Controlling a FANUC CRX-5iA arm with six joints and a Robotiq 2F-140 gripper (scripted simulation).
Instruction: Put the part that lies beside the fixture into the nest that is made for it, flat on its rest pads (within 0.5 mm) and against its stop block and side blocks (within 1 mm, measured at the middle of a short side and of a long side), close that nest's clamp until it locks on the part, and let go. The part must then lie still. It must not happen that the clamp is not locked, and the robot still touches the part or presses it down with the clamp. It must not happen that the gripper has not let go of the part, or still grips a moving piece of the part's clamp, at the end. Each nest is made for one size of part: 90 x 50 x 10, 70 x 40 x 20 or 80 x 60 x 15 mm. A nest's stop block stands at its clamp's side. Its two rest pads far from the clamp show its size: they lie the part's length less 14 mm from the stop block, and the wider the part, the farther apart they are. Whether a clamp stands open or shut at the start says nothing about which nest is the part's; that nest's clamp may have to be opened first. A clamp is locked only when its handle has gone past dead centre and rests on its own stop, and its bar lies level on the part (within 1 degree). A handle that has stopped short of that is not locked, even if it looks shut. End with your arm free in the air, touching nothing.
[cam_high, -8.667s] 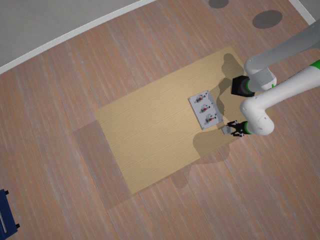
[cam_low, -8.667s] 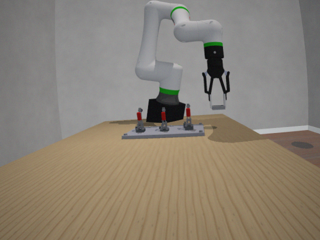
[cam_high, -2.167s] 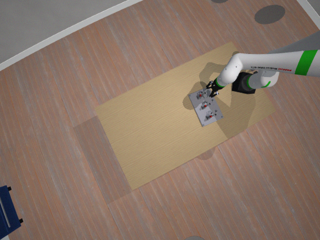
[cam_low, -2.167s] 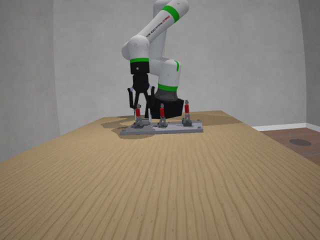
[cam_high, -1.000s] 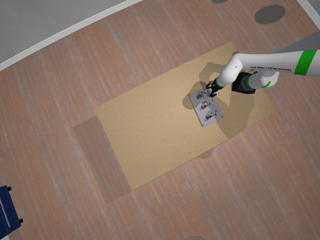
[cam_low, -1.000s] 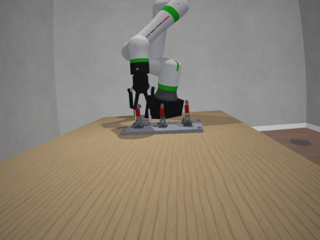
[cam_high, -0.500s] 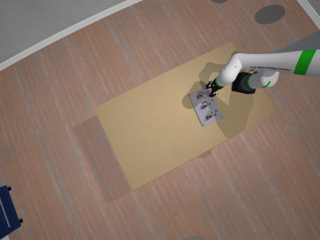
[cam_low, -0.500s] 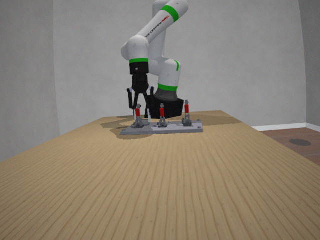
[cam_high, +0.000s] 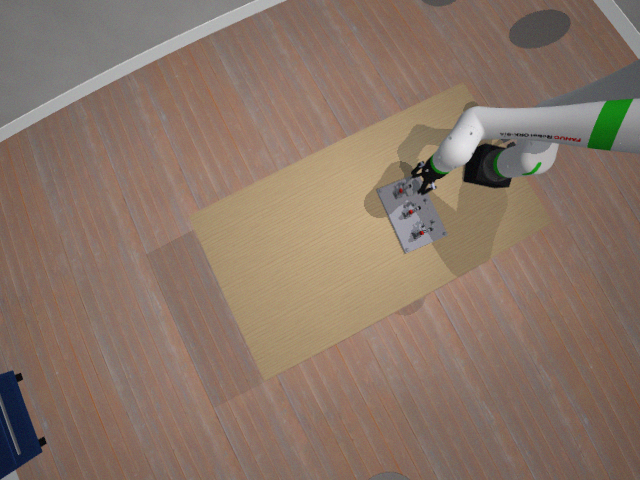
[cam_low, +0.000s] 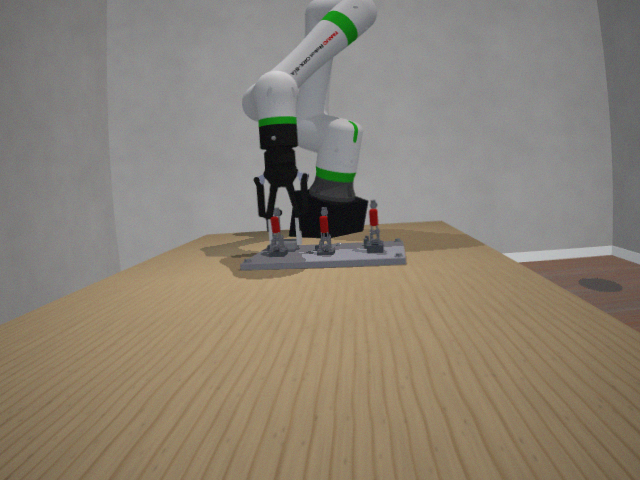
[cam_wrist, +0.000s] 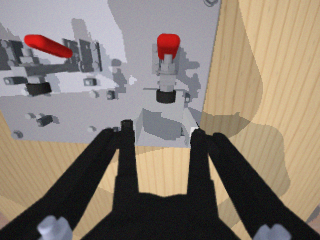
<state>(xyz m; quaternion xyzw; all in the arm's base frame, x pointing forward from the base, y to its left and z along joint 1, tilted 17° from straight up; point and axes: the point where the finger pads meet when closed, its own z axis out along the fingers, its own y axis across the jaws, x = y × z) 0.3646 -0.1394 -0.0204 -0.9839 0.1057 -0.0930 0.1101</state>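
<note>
Wrist view: the wooden bench (cam_wrist: 280, 75) carries the grey fixture plate (cam_wrist: 120, 30). At that plate's near edge, in its end nest below the upright red-handled clamp (cam_wrist: 167, 46), lies the grey part (cam_wrist: 162, 125). The black pincer (cam_wrist: 161, 134) is clamped on the part, one finger touching each side.

The white forearm (cam_high: 537, 135) of the robot bears red "FANUC" lettering followed by small dark print beginning "Robot CRX", the rest too small to read. The same marking runs along the forearm in the exterior view, at about 12 o'clock. Nothing else carries readable text.
</note>
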